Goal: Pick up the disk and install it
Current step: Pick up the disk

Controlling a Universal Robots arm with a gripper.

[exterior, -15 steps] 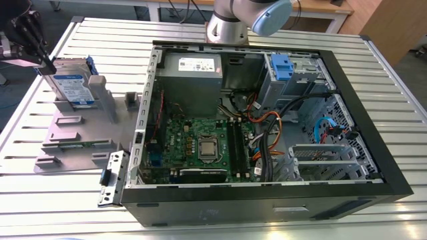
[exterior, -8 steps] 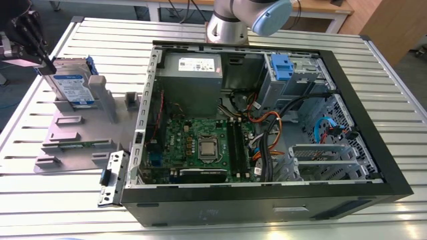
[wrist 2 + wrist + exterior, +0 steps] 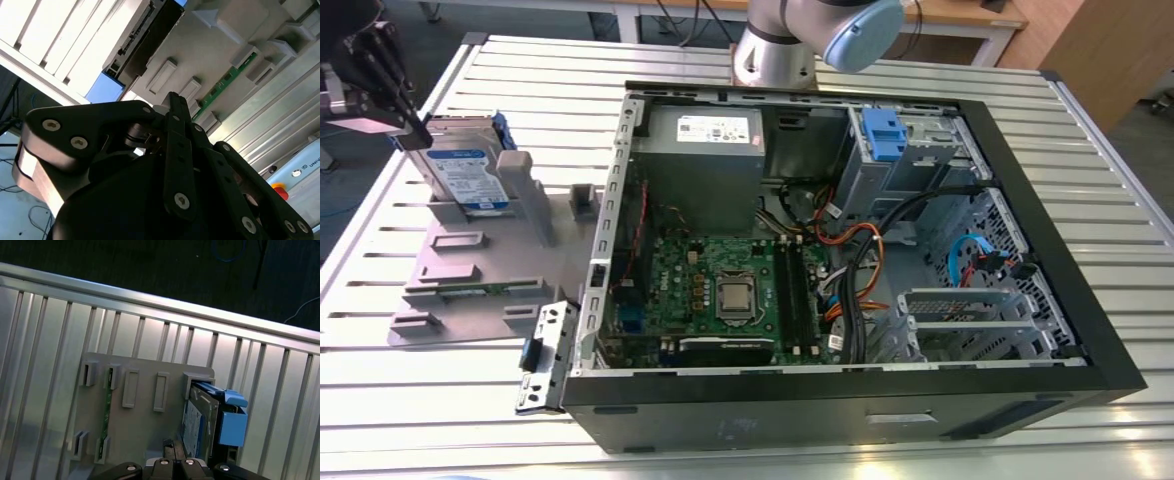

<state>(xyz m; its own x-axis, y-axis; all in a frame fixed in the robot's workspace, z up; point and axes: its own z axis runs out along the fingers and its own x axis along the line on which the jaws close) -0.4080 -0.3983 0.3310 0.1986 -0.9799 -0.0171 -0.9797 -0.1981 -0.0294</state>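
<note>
**Item 1 — disk** (image 3: pixel 464 172). It stands on edge in a slot at the far end of the grey fixture (image 3: pixel 467 270), at the exterior view's left. The label faces the camera and the blue carrier (image 3: pixel 504 165) is clipped round it. It is not installed. The first wrist view shows the disk (image 3: pixel 192 422) upright at 1 end of the fixture (image 3: pixel 140 425), with the carrier (image 3: pixel 232 425) on its outer side.

**Item 2 — end effector** (image 3: pixel 403 125). It hangs just beside the disk's top edge, on the exterior view's left of it. Contact with the disk cannot be confirmed. It is shut.

**Item 3 — case** (image 3: pixel 854 400). It lies open on the slatted counter (image 3: pixel 400 400), just beside the fixture on the exterior view's right, with the board and cables exposed. A blue-fronted bay (image 3: pixel 883 135) sits in the far part of the interior. The arm (image 3: pixel 807 35) rises behind the case.
</note>
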